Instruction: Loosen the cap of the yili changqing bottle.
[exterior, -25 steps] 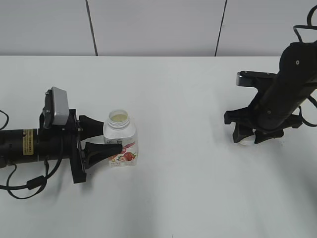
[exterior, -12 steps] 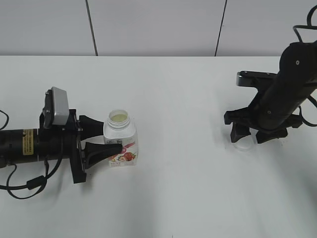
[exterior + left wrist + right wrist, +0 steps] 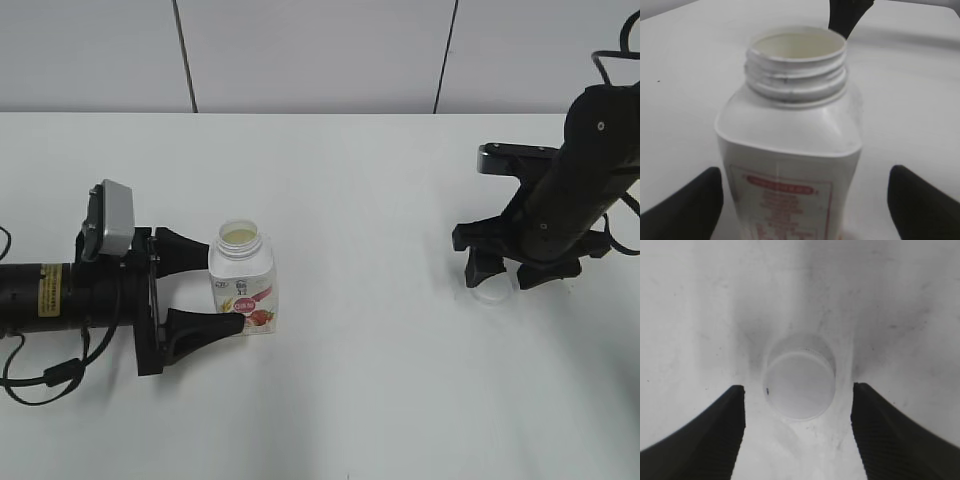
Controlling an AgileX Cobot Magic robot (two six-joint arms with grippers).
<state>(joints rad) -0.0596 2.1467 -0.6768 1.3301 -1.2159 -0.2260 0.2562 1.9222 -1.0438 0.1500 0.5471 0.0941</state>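
White table (image 3: 380, 200), seen at a slant from above. At far left the left arm lies low along the table, pointing right, a grey camera block (image 3: 108, 218) mounted on top of it. Left tool (image 3: 200, 290) spread wide, fingers either side of the yili changqing bottle (image 3: 244, 285) and clear of it: far finger close by the shoulder, near finger just beside the base. In the left wrist view both fingertips (image 3: 687, 205) sit well out from the bottle's (image 3: 790, 165) sides with table showing between. Bottle stands upright, left of centre, strawberry label facing the near side. Neck open, bare threads visible, pale contents inside the mouth. Middle of the table carries nothing of the task. At right, the right arm reaches down from the far right edge, right tool (image 3: 505, 272) pointing at the table and opened wide. The cap (image 3: 490, 290) lies on the table directly under it, well apart from the bottle. Right wrist view: cap (image 3: 799, 385) sits round and white between the two dark fingers (image 3: 705, 435), gaps on both sides, neither touching it.
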